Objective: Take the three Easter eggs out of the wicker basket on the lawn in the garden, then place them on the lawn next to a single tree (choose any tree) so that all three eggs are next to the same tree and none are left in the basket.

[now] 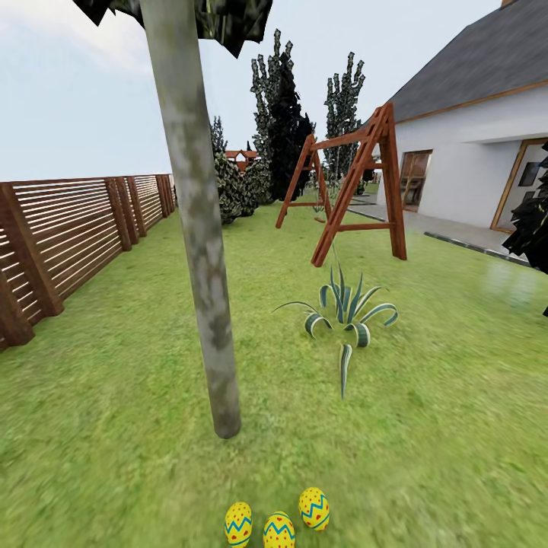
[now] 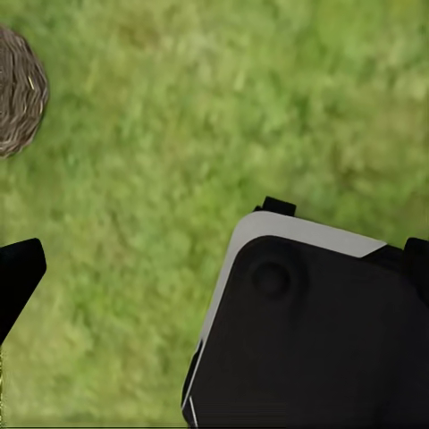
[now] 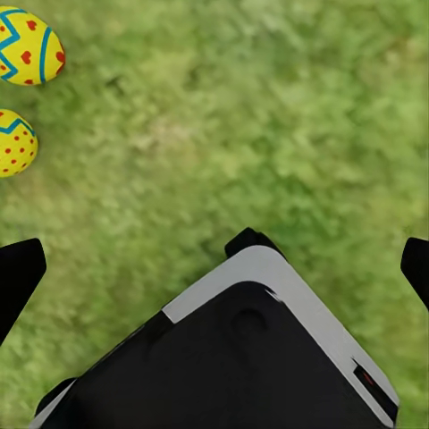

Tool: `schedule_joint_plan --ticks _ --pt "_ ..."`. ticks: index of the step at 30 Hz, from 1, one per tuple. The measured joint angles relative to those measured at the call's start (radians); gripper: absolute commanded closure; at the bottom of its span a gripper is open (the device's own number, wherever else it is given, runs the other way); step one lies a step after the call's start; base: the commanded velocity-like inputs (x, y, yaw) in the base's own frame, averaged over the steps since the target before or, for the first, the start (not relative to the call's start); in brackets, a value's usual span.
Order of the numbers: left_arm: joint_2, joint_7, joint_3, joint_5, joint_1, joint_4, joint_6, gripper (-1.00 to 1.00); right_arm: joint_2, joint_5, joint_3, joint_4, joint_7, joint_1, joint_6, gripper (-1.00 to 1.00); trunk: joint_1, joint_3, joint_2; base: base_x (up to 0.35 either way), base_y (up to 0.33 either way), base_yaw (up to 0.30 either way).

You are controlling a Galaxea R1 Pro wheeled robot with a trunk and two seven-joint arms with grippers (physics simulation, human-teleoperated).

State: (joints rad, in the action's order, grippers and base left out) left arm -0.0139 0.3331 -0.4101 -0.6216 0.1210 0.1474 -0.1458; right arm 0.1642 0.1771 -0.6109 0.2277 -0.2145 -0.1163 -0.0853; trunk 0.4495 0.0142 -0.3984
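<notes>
Green lawn (image 1: 114,426) is stretching past a fence (image 1: 68,236), a swing frame (image 1: 358,183) and a house (image 1: 472,144). Three eggs (image 1: 278,530) are lying on the grass just beside the tree (image 1: 199,251). Two eggs are showing near the right pincer (image 3: 214,268), apart from it; its fingertips are standing wide apart, holding nothing. The basket (image 2: 18,91) is sitting apart from the left pincer (image 2: 214,268), also spread.

Wooden fence (image 1: 68,228), swing frame (image 1: 350,183), white house (image 1: 472,129)
</notes>
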Motion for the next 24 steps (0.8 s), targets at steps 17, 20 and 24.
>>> schedule_joint_plan --ticks 17,20,24 --pt "-0.001 0.001 0.001 -0.001 -0.007 0.001 0.001 -1.0 -0.028 0.001 -0.001 -0.089 -0.002 0.0 -0.001 -1.0 0.0 0.0 0.0 0.0 0.0 0.0" --pt "-0.001 0.001 0.004 -0.002 -0.007 0.001 0.001 -1.0 -0.029 0.0 -0.002 -0.109 -0.002 0.0 -0.001 -1.0 0.0 0.0 0.0 0.0 0.0 0.0" --pt "-0.001 0.002 0.009 -0.005 -0.007 0.001 0.002 -1.0 -0.037 0.0 -0.002 -0.124 -0.002 0.0 -0.002 -1.0 0.0 0.0 0.0 0.0 0.0 0.0"
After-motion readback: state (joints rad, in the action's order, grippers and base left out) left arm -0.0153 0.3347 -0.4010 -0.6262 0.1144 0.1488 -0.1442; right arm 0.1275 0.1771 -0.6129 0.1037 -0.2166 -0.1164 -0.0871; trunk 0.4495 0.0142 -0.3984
